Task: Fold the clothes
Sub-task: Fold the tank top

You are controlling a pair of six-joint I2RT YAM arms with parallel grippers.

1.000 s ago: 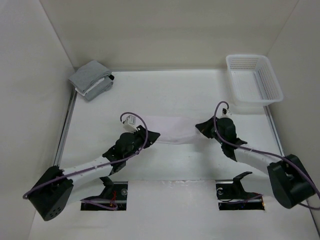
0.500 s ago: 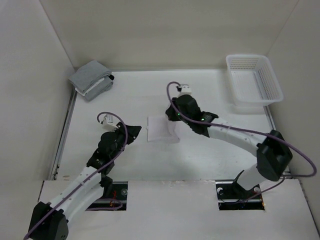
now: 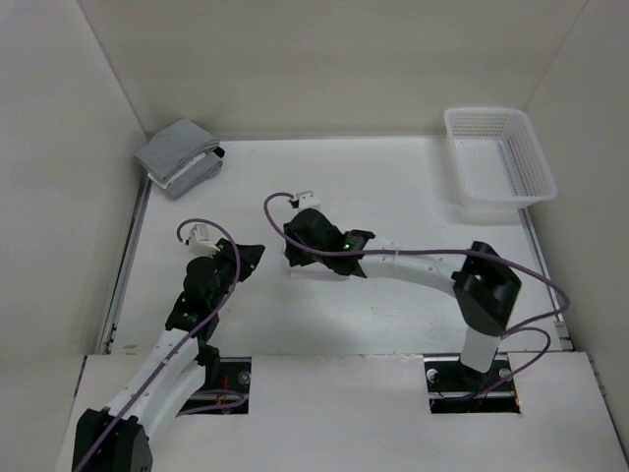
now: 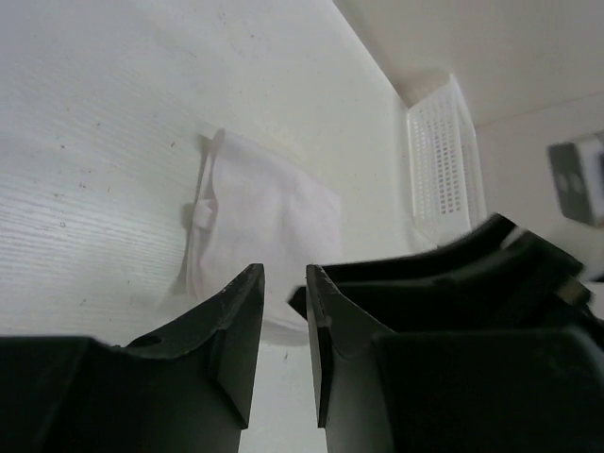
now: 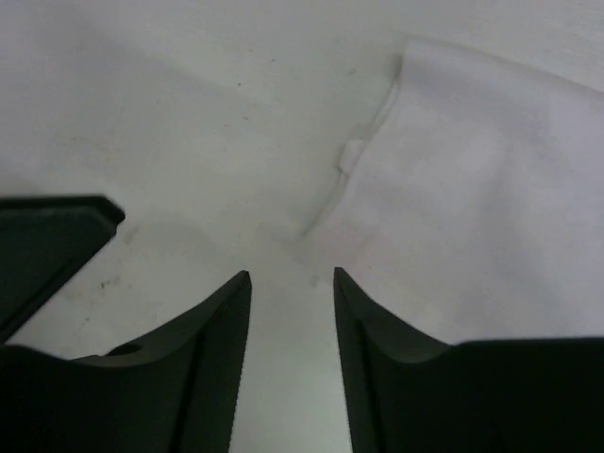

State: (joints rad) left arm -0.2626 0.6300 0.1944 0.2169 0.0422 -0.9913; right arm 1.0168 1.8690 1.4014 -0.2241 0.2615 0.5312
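The folded white garment point(image 3: 316, 268) lies flat on the table point(image 3: 413, 197), a little left of the middle, one small flap turned out along its edge. The right gripper point(image 5: 291, 278) hangs over that edge and hides part of it from above, its jaws apart with nothing between them. The left gripper point(image 4: 283, 274) sits just beside, fingers parted by a narrow gap, empty. Well apart are one white plastic basket point(image 3: 499, 167) at the far right corner and one grey-and-white cloth bundle point(image 3: 179, 157) at the far left.
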